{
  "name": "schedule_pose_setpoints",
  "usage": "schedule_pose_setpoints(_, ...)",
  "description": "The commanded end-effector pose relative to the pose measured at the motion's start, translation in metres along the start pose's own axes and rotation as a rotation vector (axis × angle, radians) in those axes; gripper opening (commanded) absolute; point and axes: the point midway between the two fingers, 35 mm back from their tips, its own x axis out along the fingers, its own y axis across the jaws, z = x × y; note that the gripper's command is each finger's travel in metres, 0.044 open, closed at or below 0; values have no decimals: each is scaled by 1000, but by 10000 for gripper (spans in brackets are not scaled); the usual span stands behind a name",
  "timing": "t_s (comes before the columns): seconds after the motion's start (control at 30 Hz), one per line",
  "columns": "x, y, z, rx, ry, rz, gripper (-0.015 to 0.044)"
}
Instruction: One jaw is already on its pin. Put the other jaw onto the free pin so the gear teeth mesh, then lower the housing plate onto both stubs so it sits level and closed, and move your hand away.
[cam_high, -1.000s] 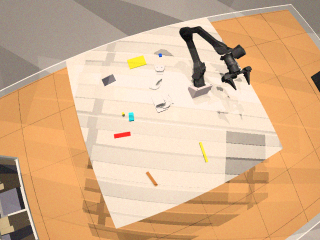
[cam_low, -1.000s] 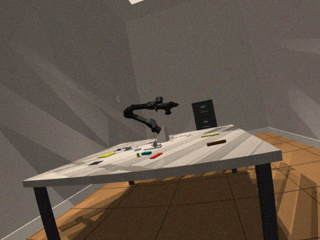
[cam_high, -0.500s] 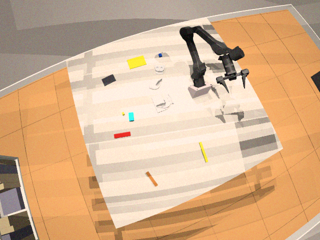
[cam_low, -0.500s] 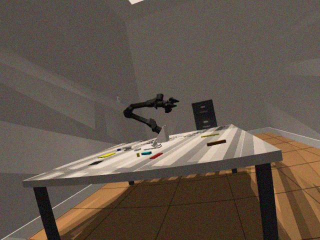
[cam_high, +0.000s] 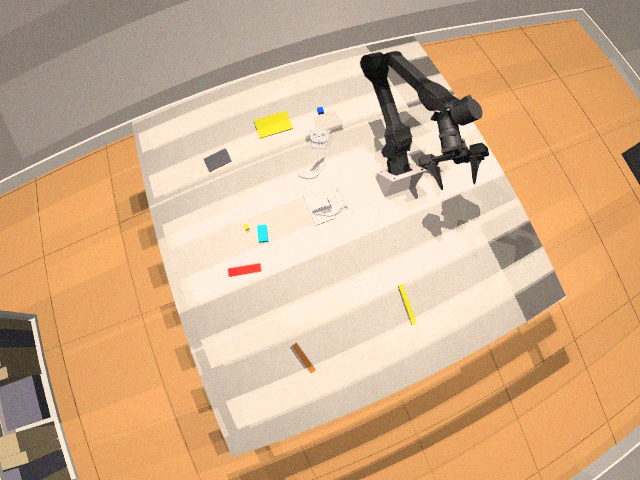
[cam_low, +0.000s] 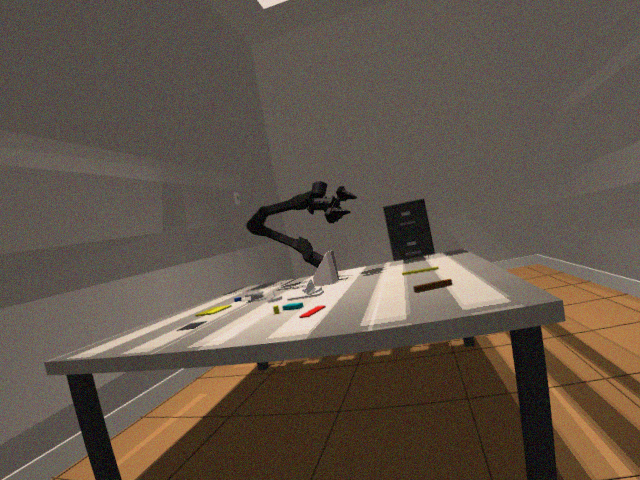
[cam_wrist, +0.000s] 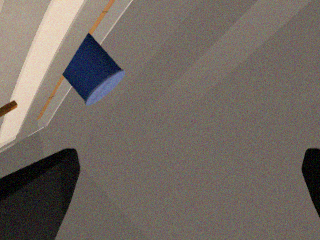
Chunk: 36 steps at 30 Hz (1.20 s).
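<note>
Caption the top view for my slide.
Robot arm, jaws open, above a table with a cyan block and red bar.

From my remote seat I see plain grey walls (cam_high: 232, 46) (cam_low: 413, 129) (cam_wrist: 200, 125) around an orange-brown tiled floor (cam_high: 93, 248) (cam_low: 584, 341). Pale bands of light (rather like light through slats, to me) stripe the white table (cam_high: 361, 356) (cam_low: 310, 347), which stands on dark legs. Seen from outside, a dark drawer cabinet (cam_low: 410, 229) stands beyond its far edge; from above, an open shelf unit (cam_high: 55, 397) sits at near left.
</note>
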Motion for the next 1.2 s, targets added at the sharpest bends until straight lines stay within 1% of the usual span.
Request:
schedule_pose_setpoints(0.0,1,6,-15,82,24,29,440)
schedule_pose_setpoints(0.63,10,58,-62,480,96,216,440)
schedule_pose_setpoints(1.17,10,110,-92,813,183,377,440)
